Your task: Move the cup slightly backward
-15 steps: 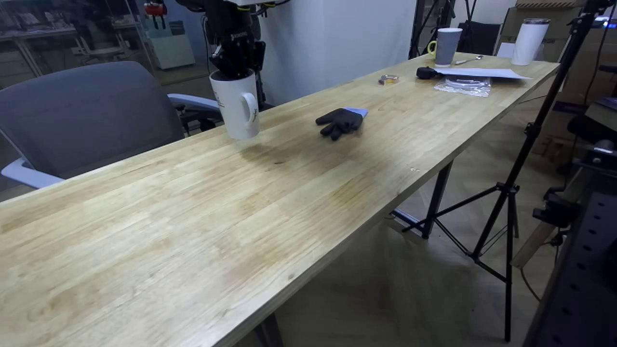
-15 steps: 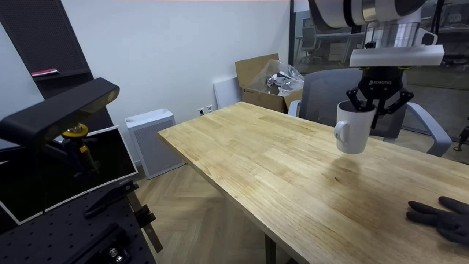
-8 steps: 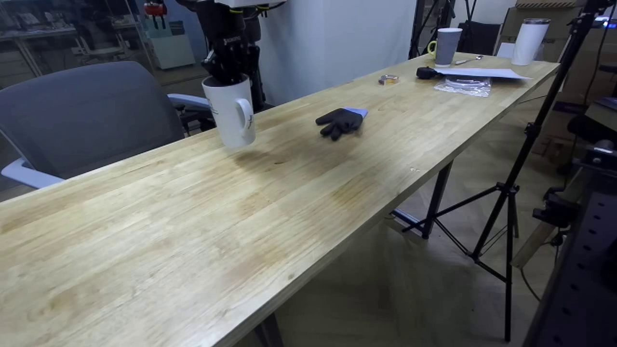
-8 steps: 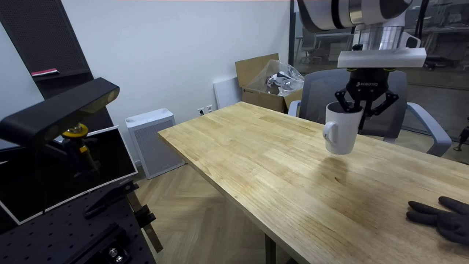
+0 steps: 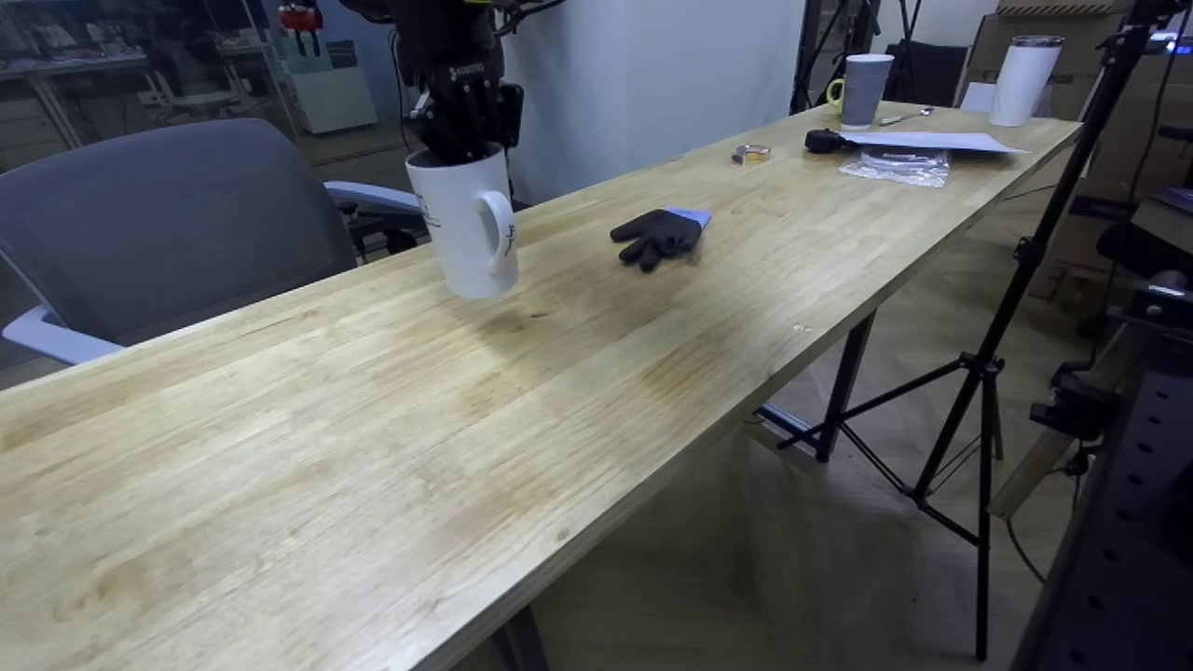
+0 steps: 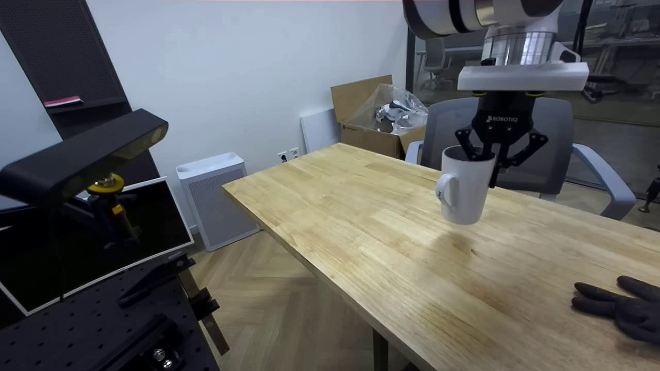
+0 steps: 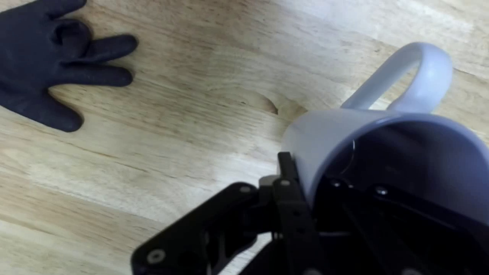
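The cup is a white mug with a looped handle, in both exterior views (image 5: 466,233) (image 6: 466,193) and in the wrist view (image 7: 321,133). My gripper shows in both exterior views (image 5: 471,154) (image 6: 487,164) and in the wrist view (image 7: 308,171). It is shut on the cup's wall from above: one finger is down inside the dark mug, the other outside against it. The inner fingertip is partly lost in the dark. The cup hangs roughly upright, a little above the wooden table (image 5: 391,419), with its shadow below. Its handle points away from the chair.
A dark glove (image 5: 660,235) lies on the table near the cup. Farther along are a small wrapped item (image 5: 751,154), a black device (image 5: 825,141), papers, a grey cup (image 5: 865,91) and a white tumbler (image 5: 1025,82). A chair (image 6: 454,129) stands behind the table edge.
My gripper has carried the cup away from the chair-side edge, further over the table. In one view it moved steadily left. The glove has not moved.
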